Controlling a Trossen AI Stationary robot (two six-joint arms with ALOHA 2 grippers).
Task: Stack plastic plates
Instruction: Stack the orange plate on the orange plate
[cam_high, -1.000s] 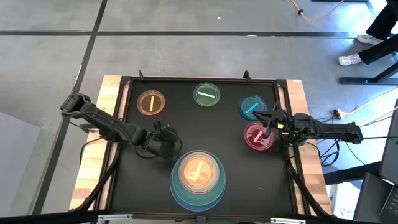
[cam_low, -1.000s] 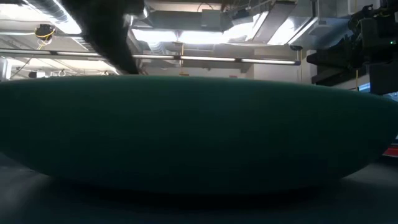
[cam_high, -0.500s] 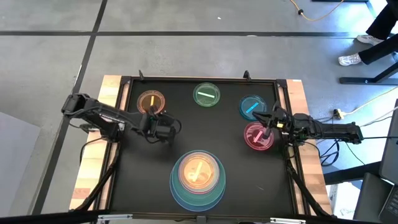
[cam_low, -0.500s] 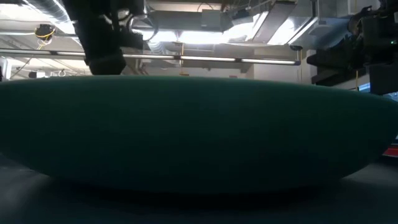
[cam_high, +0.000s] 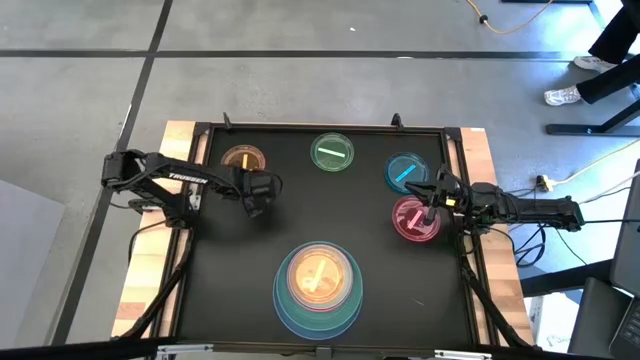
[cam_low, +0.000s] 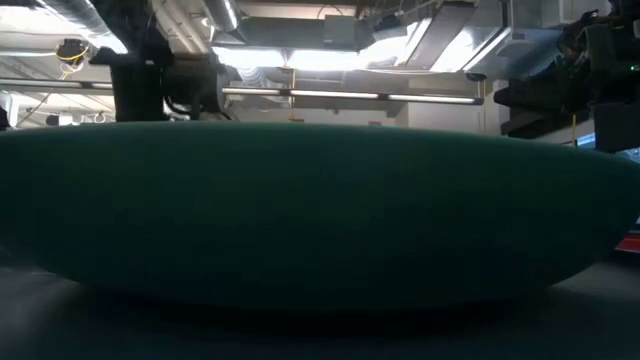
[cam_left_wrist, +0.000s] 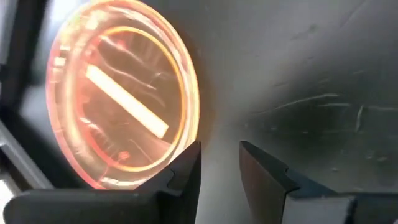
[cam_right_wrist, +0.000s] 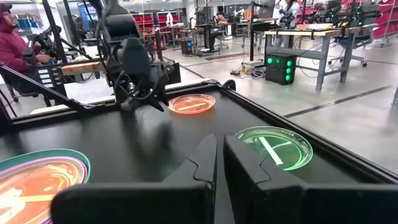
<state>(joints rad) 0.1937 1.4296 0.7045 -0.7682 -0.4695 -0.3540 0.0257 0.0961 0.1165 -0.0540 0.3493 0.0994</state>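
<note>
A stack (cam_high: 318, 285) stands near the table's near edge: a large blue plate at the bottom, pink and orange ones inside it. Small translucent plates lie flat and apart on the black table: orange (cam_high: 241, 160), green (cam_high: 332, 152), blue (cam_high: 404, 172) and pink (cam_high: 412, 220). My left gripper (cam_high: 259, 190) hovers just to the near-right of the orange plate (cam_left_wrist: 118, 93), open by a narrow gap (cam_left_wrist: 219, 168). My right gripper (cam_high: 432, 200) stays at the pink plate's right rim, shut (cam_right_wrist: 220, 162). The low view shows the stack's dark side (cam_low: 320, 210).
A raised black rim (cam_high: 320, 127) and wooden boards (cam_high: 180, 150) frame the table. Bare black surface lies between the stack and the far row of small plates. Workbenches and a seated person (cam_right_wrist: 15, 43) show in the room beyond.
My left gripper has moved away from the stack toward the table's far edge, ending beside the small orange plate. No plate has moved.
</note>
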